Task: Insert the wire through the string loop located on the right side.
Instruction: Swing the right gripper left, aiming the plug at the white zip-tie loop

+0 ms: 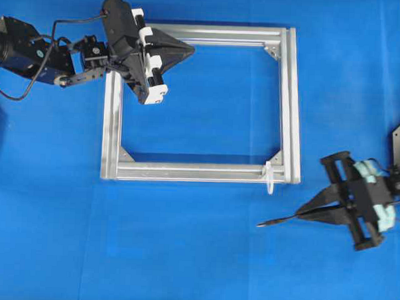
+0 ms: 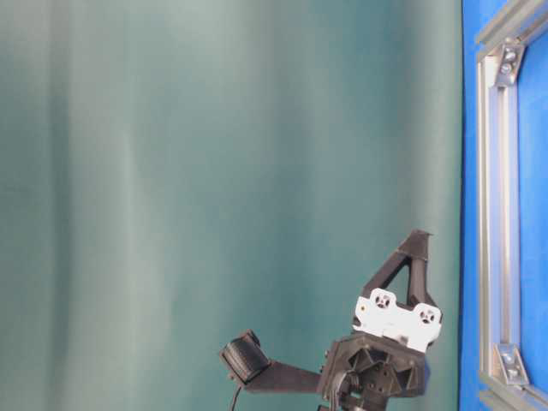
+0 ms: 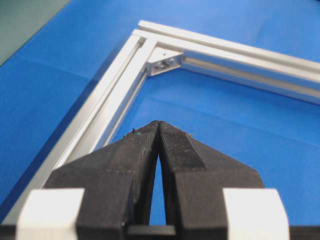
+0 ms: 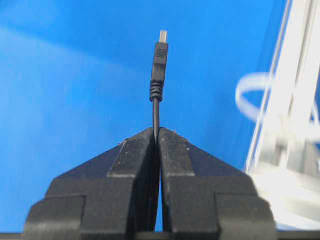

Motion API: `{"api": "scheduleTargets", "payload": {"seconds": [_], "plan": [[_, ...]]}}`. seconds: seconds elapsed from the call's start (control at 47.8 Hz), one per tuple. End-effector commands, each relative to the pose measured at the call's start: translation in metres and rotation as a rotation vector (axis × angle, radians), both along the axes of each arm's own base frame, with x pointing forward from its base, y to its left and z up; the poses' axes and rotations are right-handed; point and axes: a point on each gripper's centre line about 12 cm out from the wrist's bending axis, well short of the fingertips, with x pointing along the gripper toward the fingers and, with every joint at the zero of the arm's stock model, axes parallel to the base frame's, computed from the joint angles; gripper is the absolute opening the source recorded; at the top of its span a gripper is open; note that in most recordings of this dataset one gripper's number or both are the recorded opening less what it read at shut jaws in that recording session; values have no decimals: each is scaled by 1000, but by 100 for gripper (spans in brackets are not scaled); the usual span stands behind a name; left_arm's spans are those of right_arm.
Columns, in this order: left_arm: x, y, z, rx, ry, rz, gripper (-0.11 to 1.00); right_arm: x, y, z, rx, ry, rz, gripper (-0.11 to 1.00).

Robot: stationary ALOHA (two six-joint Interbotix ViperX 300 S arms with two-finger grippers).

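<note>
My right gripper (image 4: pixel 157 131) is clamped on the wire (image 4: pixel 159 62), left gripper (image 3: pixel 159 125) pinched together on nothing, and that floppy plug could easily snag the tiny loop (image 1: pixel 270 177) instead of threading it.

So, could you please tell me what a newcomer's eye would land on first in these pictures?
First, the silver frame lying square on the blue table. Next, the right gripper, off the frame's near right corner, shut on the wire with its plug tip sticking out past the fingers. Then the small whitish loop at that corner, and the left gripper shut over the far rail.
</note>
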Motion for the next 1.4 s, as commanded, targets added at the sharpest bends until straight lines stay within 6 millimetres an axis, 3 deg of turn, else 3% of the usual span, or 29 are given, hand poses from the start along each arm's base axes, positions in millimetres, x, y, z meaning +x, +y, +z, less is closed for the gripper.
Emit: {"api": "scheduleTargets", "payload": {"seconds": [0.0, 0.356, 0.649, 1.046, 1.381], "plan": [[3, 2, 18, 16, -55, 1, 0, -10, -3, 5, 7, 9, 4, -4], [4, 2, 19, 19, -58, 1, 0, -36, -16, 6, 13, 25, 2, -4], [4, 2, 18, 18, -57, 1, 0, -32, -21, 5, 14, 12, -29, -4], [4, 2, 18, 18, -57, 1, 0, -21, -52, 5, 9, -3, -192, -4], [4, 2, 18, 19, -57, 0, 0, -21, -53, 4, 8, -4, -197, -4]]}}
